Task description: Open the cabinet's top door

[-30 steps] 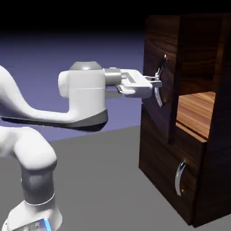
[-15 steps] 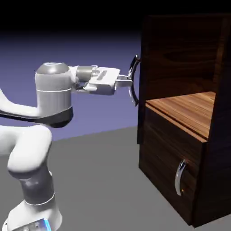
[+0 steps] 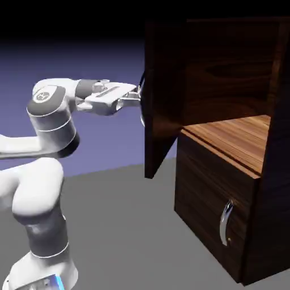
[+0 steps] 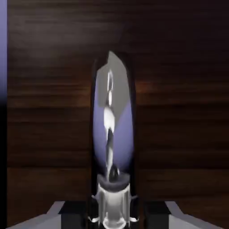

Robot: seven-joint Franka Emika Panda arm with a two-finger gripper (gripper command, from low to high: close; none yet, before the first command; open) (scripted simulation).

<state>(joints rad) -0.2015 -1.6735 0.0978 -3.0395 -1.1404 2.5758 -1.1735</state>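
The dark wood-grain cabinet (image 3: 276,170) stands at the right of the exterior view. Its top door (image 3: 161,102) is swung wide out to the left, showing its inner face and baring the lighter shelf (image 3: 238,139) inside. My gripper (image 3: 137,97) reaches level from the left and is shut on the door's curved silver handle (image 3: 141,116), which is mostly hidden behind the door's edge. In the hand view the handle (image 4: 109,120) runs upright through the middle, clamped at the bottom by the gripper (image 4: 114,214), with the door's wood (image 4: 179,112) filling the picture behind it.
Below the shelf the shorter lower panel (image 3: 207,192) is closed, with its small silver handle (image 3: 226,222) on the front. The grey table (image 3: 124,226) lies in front of the cabinet. The arm's base rises at the lower left.
The top door has swung from partly open to wide open, leftward. My gripper moved left with the handle in its grip, and the arm folded back toward its base.
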